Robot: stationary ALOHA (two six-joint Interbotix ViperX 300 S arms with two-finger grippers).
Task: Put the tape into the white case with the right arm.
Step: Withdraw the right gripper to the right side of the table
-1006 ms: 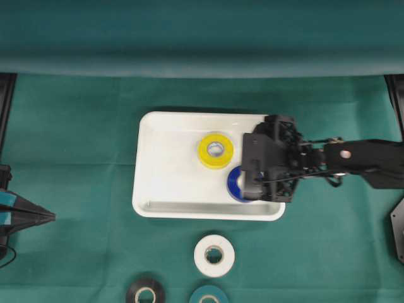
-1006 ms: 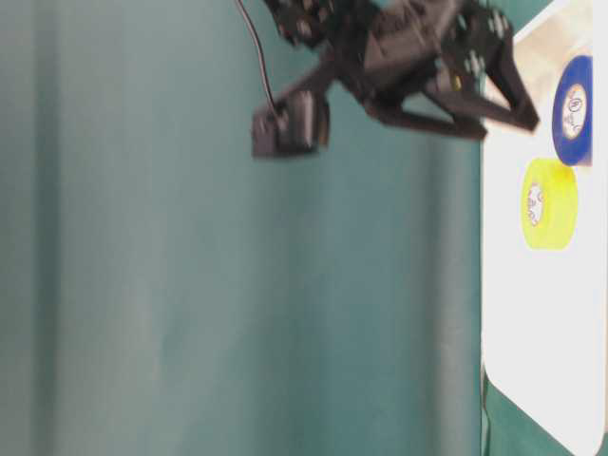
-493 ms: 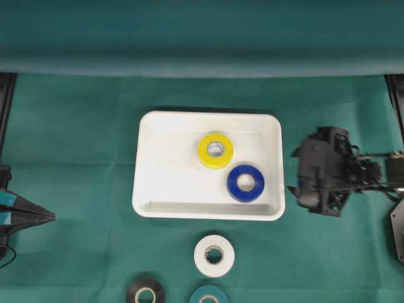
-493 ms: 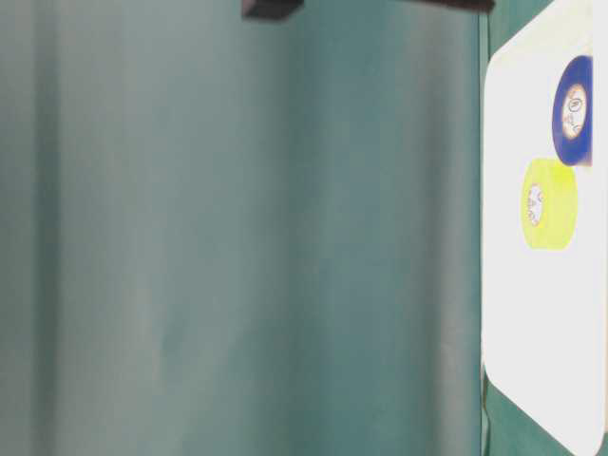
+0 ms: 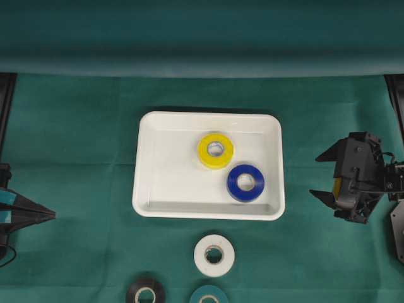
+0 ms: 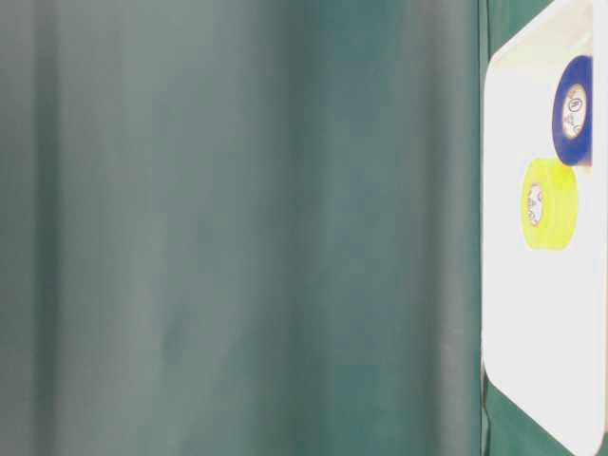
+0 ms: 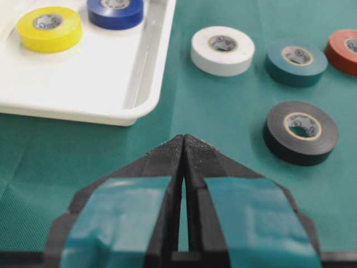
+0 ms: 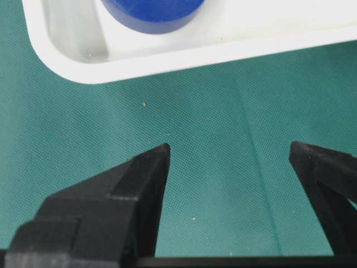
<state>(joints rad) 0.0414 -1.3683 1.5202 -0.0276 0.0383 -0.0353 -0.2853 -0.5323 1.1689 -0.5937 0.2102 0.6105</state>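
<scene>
The table (image 5: 76,126), covered in dark green cloth, carries a shallow glossy white rectangular plastic case (image 5: 170,183) with rounded corners and a raised rim at its middle. At the right edge of the overhead view the all-black jointed right arm (image 5: 369,180) sits well apart from the case, and its right claw (image 5: 323,175) stands wide open with nothing between its pointed fingers (image 8: 139,178), which hang over bare cloth just outside a corner of the case. At the left edge, the left claw (image 5: 50,216), black with light-blue bands, is closed, its two tips pressed together and pointing across the cloth. Inside the case lie two tape rolls flat on the floor: a yellow tape roll (image 5: 215,151) nearer the far rim and a blue tape roll (image 5: 245,182) just beside it, toward the right near corner. On the cloth in front of the case lie a white tape roll (image 5: 214,255), a black tape roll (image 5: 145,291), a teal tape roll (image 5: 208,295) and a red tape roll (image 7: 346,50).
</scene>
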